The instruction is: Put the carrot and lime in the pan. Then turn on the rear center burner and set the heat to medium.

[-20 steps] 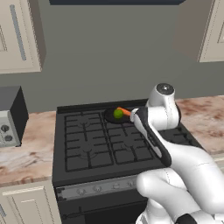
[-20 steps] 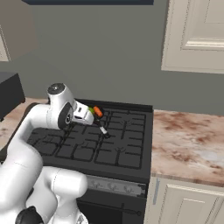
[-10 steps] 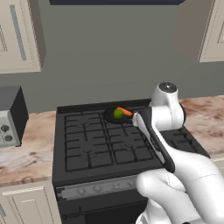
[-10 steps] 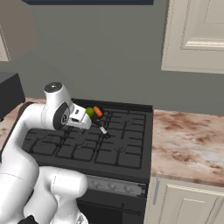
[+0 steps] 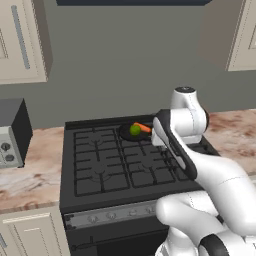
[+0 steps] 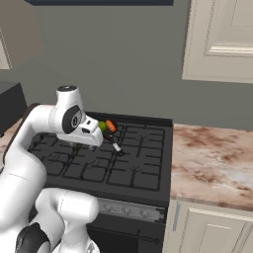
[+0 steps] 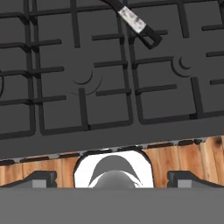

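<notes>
The pan (image 5: 131, 133) is sitting at the rear of the stove (image 5: 90, 192), on the black grating twd the back center, w/ the lime (image 5: 135, 130) and carrot (image 5: 144, 127) both lying inside it. Lime is resting left of the carrot in the left base view, the two touching or just beside each other; carrot's orange body is pointing twd the arm. In the right base view the lime (image 6: 102, 126) and carrot (image 6: 110, 126) are peeking out just past the white wrist, and the pan's handle (image 6: 116, 147) is sticking out twd the front, its silver tip lying over the grate.

The hand cam is looking down on the grates; the handle's silver-banded end (image 7: 136, 24) is showing at the top, and two round burner caps are visible under the iron bars. Which of them is the rear center burner, can't tell from these views.

The end effector (image 7: 112, 178) is standing w/ its jaws wide apart and holding nothing; the two dark fingertips (image 7: 38, 178) are sitting far to either side at the bottom of the hand cam. It's hovering above the stove's front part, w/ wood floor showing beyond the stove's edge.

The arm (image 5: 200, 165) is bending over the right side of the cooktop. A grey toaster oven (image 5: 11, 131) is sitting on the marbled table (image 5: 35, 170) left of the stove. The knob row (image 6: 129, 211) is running along the stove's front panel.
</notes>
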